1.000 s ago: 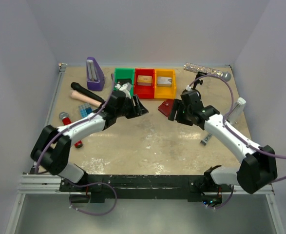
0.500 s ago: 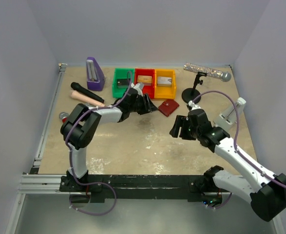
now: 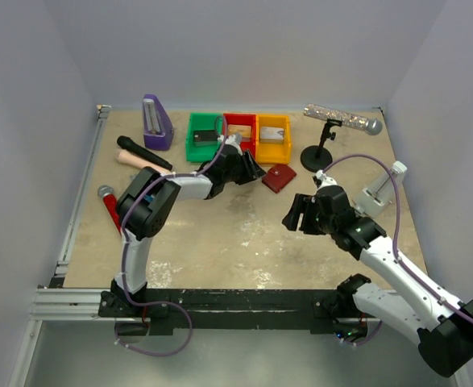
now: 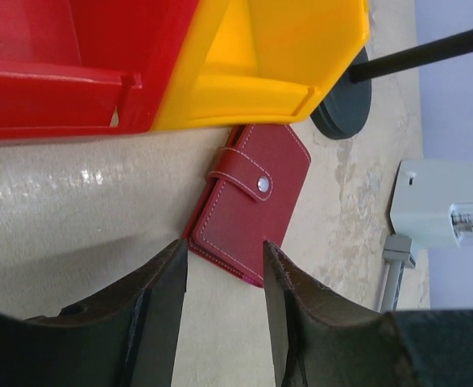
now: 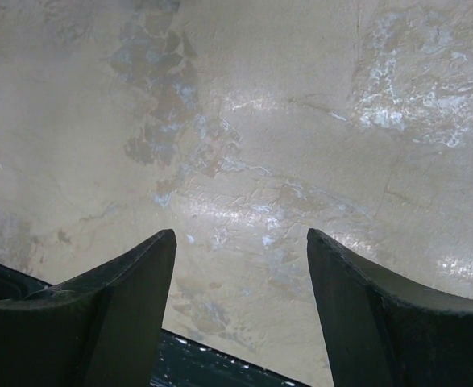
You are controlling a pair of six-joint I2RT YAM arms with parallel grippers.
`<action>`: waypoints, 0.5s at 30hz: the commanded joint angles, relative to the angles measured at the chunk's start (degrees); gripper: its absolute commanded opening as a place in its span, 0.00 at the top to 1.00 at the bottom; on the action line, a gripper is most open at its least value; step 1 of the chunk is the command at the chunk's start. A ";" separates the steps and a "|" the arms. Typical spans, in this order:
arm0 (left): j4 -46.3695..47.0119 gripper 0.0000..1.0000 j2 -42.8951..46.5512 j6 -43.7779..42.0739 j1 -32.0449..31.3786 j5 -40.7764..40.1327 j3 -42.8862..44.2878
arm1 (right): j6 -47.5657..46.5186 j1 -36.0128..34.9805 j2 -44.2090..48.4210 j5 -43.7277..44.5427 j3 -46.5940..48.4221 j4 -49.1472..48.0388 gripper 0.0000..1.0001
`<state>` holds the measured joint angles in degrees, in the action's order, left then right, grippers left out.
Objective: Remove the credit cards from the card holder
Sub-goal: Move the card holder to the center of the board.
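The card holder [image 3: 279, 177] is a dark red wallet lying shut on the table in front of the yellow tray, its snap tab fastened [image 4: 256, 185]. No credit cards show in the holder; cards lie in the trays. My left gripper [image 3: 255, 172] reaches in from the left, and its open jaws [image 4: 224, 248] frame the holder's near edge. My right gripper [image 3: 293, 216] hangs open over bare table [image 5: 240, 242], in front of the holder and a little to its right.
Green [image 3: 204, 139], red [image 3: 238, 129] and yellow [image 3: 272, 133] trays stand just behind the holder. A microphone stand [image 3: 317, 156] sits to its right and a white device [image 3: 385, 184] further right. A purple metronome [image 3: 157, 121] and microphones [image 3: 143, 153] lie at the left.
My left arm has stretched right to the holder and its jaws have narrowed. My right arm has drawn back from the holder toward the near side.
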<state>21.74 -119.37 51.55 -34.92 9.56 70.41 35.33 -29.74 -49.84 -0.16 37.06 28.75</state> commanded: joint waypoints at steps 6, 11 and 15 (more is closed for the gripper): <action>-3.01 0.54 -3.32 1.44 -0.33 -2.18 6.22 | -0.35 -0.15 1.42 -0.63 1.44 -0.10 0.29; -6.09 0.55 -5.26 2.15 -0.33 -0.42 8.60 | -0.26 -0.15 0.54 -1.24 1.53 -0.36 0.29; -5.13 0.56 -5.52 2.24 -0.33 0.28 7.90 | 0.00 -0.06 0.45 -1.68 1.35 -1.07 0.29</action>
<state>16.10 -124.75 52.99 -34.96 8.38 77.03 35.38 -29.71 -49.50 -0.89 37.06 29.08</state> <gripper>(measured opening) 0.449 0.710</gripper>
